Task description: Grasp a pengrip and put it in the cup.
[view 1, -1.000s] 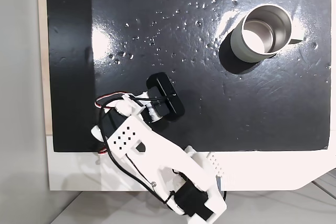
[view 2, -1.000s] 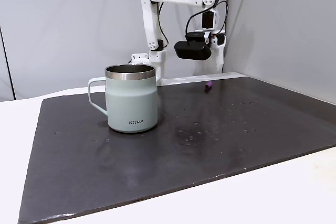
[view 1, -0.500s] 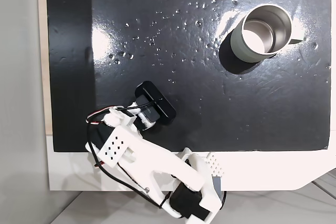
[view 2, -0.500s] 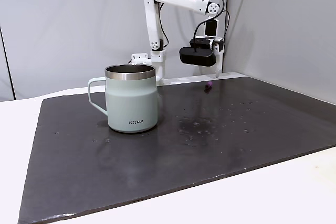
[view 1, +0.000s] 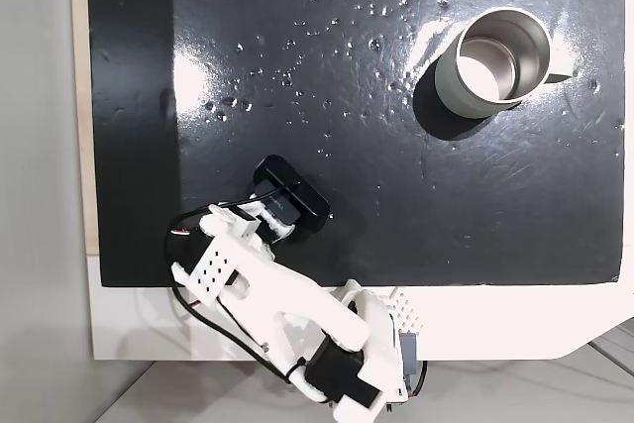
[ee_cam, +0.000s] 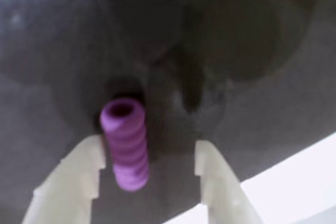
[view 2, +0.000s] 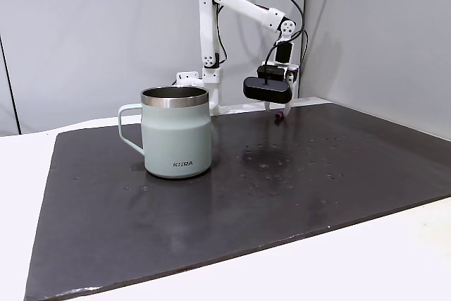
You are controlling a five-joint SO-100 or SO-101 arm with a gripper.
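**A:** Surface: dark mat [view 2: 296, 195] on a white table, grey wall behind. Item one?

**B:** The cup [view 2: 176, 132], upright on the mat, its steel inside bare in a fixed view [view 1: 493, 61]. Nothing lies in it.

**A:** Item two?

**B:** The pengrip [ee_cam: 125, 142], purple and ribbed, lying flat on the mat, well apart from the cup, near the mat's edge by the arm's base [view 2: 280, 115].

**A:** The gripper?

**B:** The gripper [ee_cam: 149, 163] is low over the mat, fingers [ee_cam: 84, 177] spread wide. The pengrip lies between them, close to the left finger in the wrist view; contact cannot be told.

**A:** Progress?

**B:** Early, by this reading. Approach done; closing, lifting, carrying to the cup and dropping remain.
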